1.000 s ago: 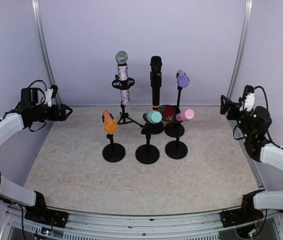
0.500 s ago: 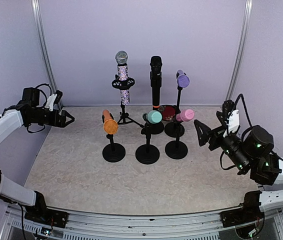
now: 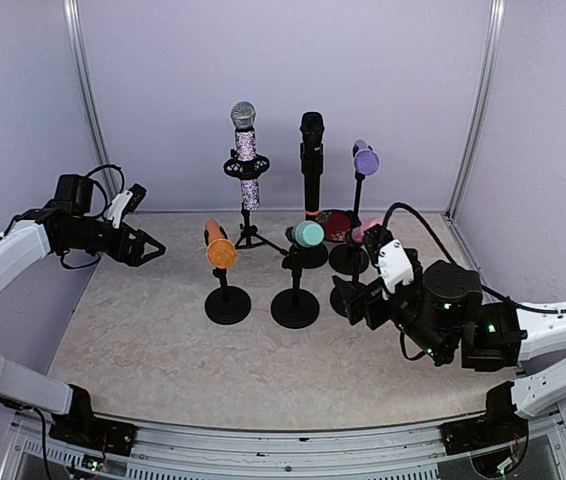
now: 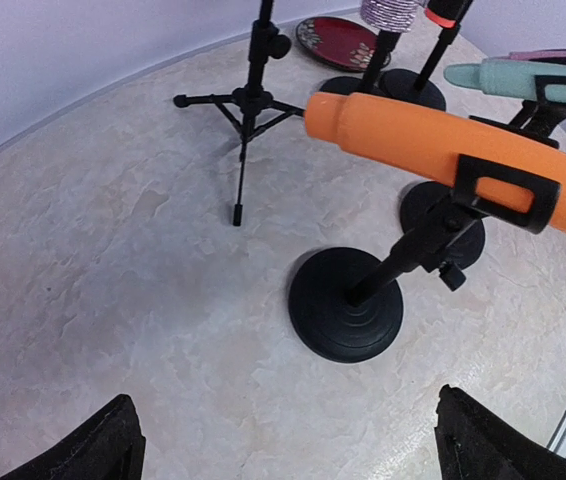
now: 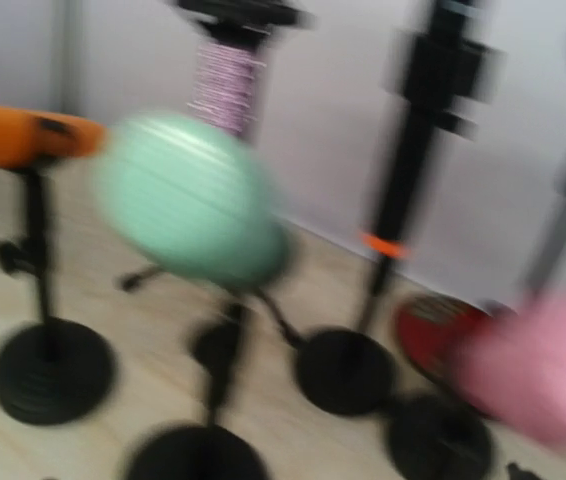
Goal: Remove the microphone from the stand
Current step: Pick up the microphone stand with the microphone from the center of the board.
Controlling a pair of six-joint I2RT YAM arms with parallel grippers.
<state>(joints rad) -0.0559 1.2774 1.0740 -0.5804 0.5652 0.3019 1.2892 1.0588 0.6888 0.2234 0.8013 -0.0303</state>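
Counting top view: six microphones [image 3: 311,165], six stands [image 3: 294,308], mid-frame on the bench [image 3: 163,340], each clip-held, none out. Left end effector [image 3: 151,248] at left is open and empty. Right end effector [image 3: 351,300] is raised by the stand of the pink microphone [image 3: 366,232], moving left. Left wrist: orange microphone [image 4: 433,150] upper right, clip [image 4: 508,190] gripping it. Right wrist: blurred, can't tell jaw state.

White-shelled left arm [image 3: 8,255] and right arm [image 3: 563,320], black joints, looping black cables, black left tool [image 3: 151,250].
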